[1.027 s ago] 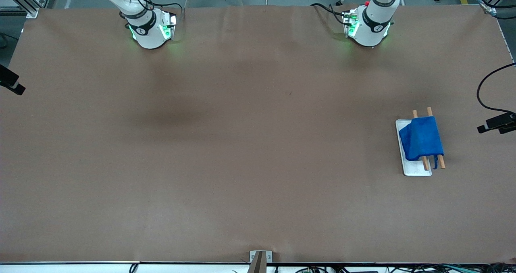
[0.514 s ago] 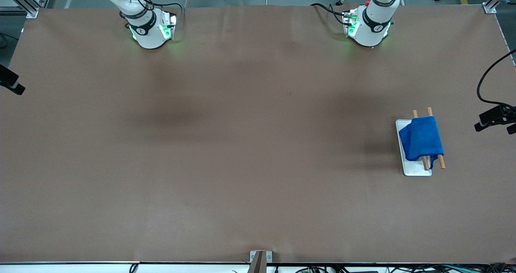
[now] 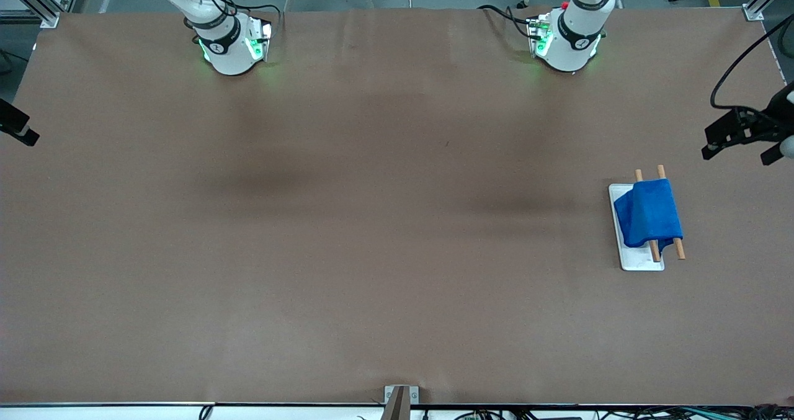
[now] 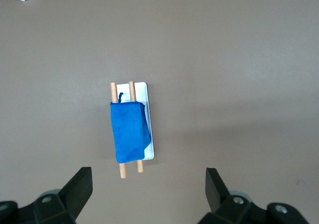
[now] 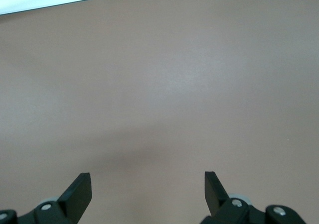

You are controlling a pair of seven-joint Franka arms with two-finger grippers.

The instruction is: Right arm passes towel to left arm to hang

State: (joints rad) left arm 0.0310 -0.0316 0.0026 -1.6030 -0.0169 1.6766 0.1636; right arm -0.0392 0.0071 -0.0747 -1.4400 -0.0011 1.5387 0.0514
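Note:
The bright blue towel hangs draped over two wooden rods of a rack with a white base, toward the left arm's end of the table. In the left wrist view the towel lies below the camera, its small loop at one corner. My left gripper is open and empty, up in the air beside the rack at the table's edge; its open jaws show in the left wrist view. My right gripper is open and empty over bare table; it shows at the edge of the front view.
Both arm bases stand along the table's edge farthest from the front camera. A brown cover lies over the whole table. A small metal bracket sits at the table's nearest edge.
My left gripper has moved away from the rack, toward the bases' side of the table. The towel and the right gripper have stayed put.

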